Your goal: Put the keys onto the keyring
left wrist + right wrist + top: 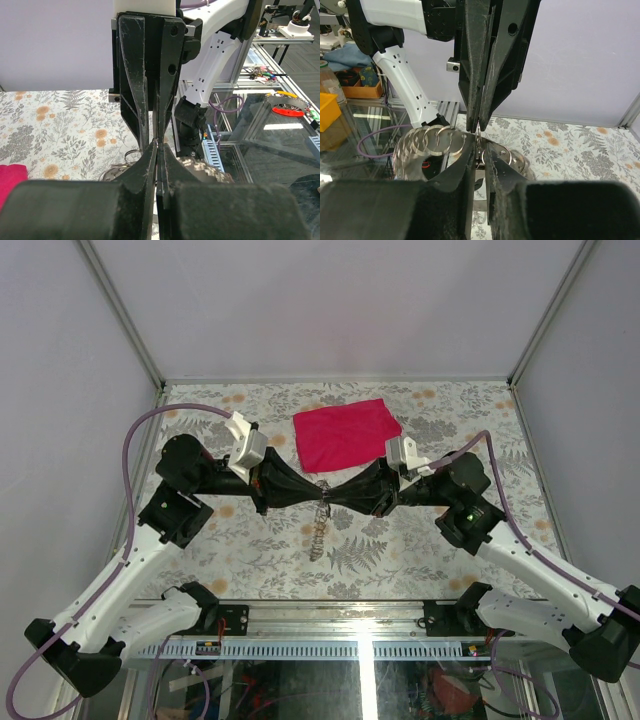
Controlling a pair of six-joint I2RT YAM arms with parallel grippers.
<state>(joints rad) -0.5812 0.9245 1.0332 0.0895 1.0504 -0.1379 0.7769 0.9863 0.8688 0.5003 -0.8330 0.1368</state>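
My two grippers meet tip to tip over the middle of the table, the left gripper (pixel 312 490) from the left and the right gripper (pixel 334 490) from the right. In the right wrist view the right gripper (pixel 479 144) is shut on the silver keyring (pixel 478 134), seen edge-on. Several silver rings (pixel 432 145) fan out from it on both sides. In the left wrist view the left gripper (pixel 159 146) is shut on the same thin ring edge (pixel 157 142). The rings (pixel 318 530) hang in a bunch below the fingertips.
A red cloth (pixel 345 433) lies flat on the floral tabletop (pixel 430 540) just behind the grippers. Grey walls enclose the back and sides. Purple cables (pixel 135 440) loop from both arms. The metal frame rail (pixel 330 648) runs along the near edge.
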